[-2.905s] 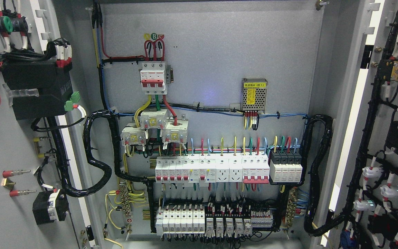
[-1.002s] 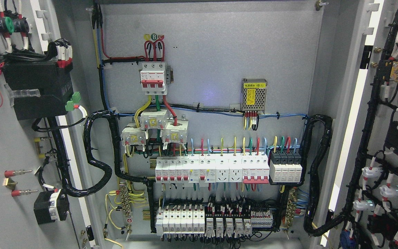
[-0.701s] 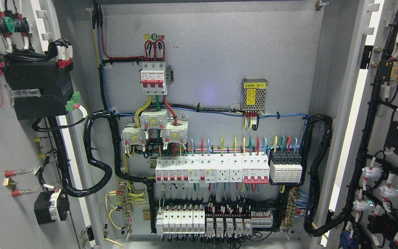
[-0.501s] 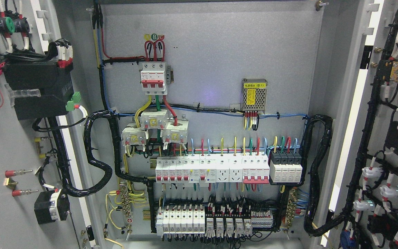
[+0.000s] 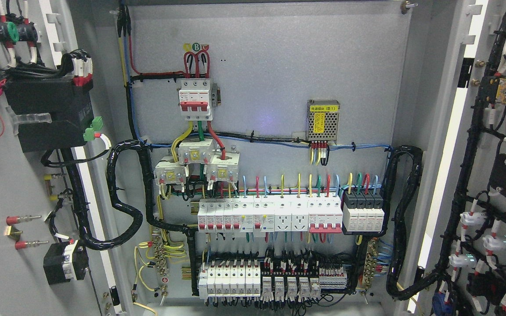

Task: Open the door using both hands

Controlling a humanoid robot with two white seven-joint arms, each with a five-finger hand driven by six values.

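Both doors are swung wide from where I'm sitting: left door at the left edge, right door at the right, breaker panel exposed between. Can't tell either hand's state, neither's on camera.

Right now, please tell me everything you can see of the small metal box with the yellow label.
The small metal box is a perforated silver case with a yellow label on its front. It sits upright on the grey back panel, right of centre. Red, yellow and black wires leave its bottom edge and meet the black cable run below.
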